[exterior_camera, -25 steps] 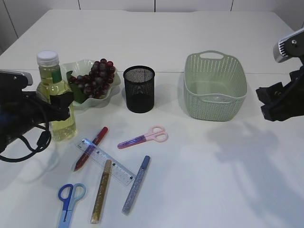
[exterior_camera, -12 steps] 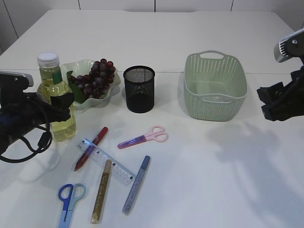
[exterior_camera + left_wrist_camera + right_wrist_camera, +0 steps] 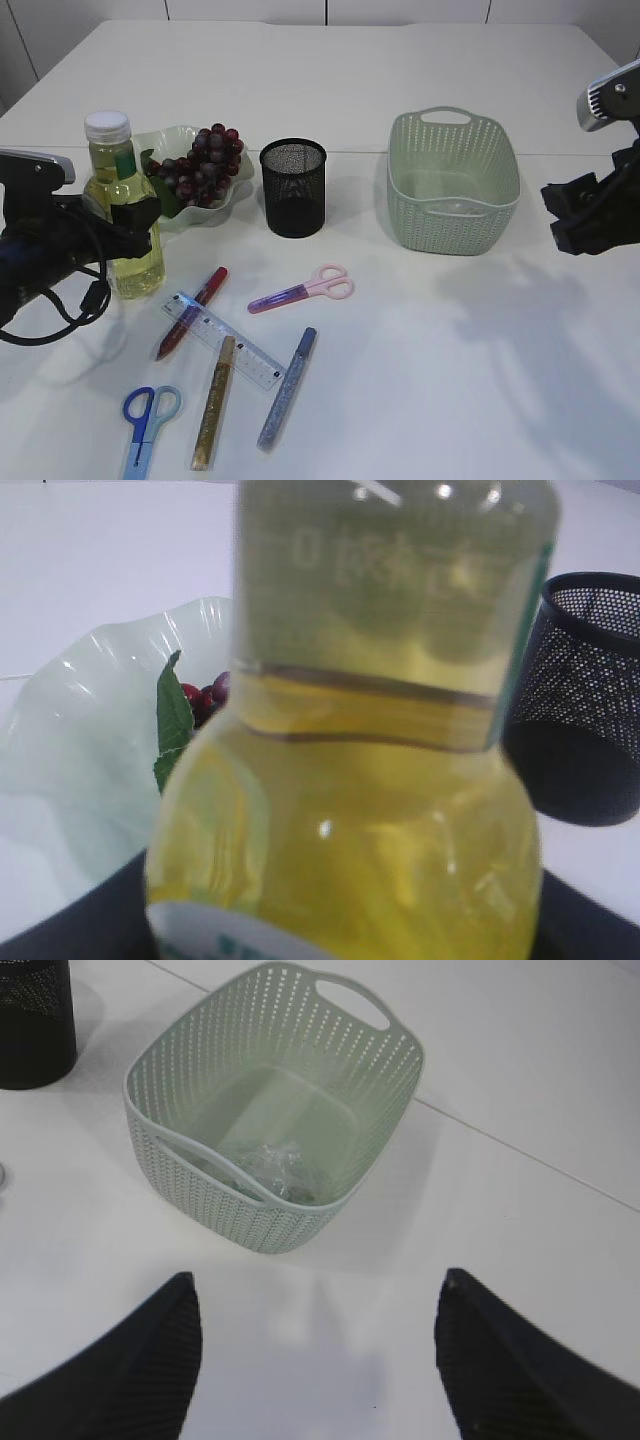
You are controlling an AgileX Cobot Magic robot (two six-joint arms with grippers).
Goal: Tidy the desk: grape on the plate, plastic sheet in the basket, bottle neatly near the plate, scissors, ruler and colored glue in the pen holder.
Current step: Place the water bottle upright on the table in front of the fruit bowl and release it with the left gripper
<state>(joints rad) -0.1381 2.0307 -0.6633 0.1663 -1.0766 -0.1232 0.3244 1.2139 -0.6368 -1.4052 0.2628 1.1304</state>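
The left end effector (image 3: 130,215) is clamped on the bottle (image 3: 122,205), its dark fingers pressing the yellow-filled body just under the neck, while the arm reaches in low and level from the left edge with a cable looping beneath it. The bottle stands upright at the front left of the plate (image 3: 160,140), just beside its rim, with the grape (image 3: 200,165) bunch already lying on that plate (a green leaf peeks out in the left wrist view). The right end effector (image 3: 315,1360) hangs spread wide above the bare tabletop (image 3: 480,380), holding nothing, its arm coming in from the right edge.

To the right of the plate stands the black mesh pen holder (image 3: 293,186), and well to the right of it the green basket (image 3: 453,180), with the crumpled clear plastic sheet (image 3: 275,1168) on its floor. In front of the bottle lie a red glue pen (image 3: 190,312) and the clear ruler (image 3: 225,340) crossing it, then a gold glue pen (image 3: 213,402), a silver-blue one (image 3: 286,388), the pink scissors (image 3: 330,282), and blue scissors (image 3: 145,420) at the near edge.
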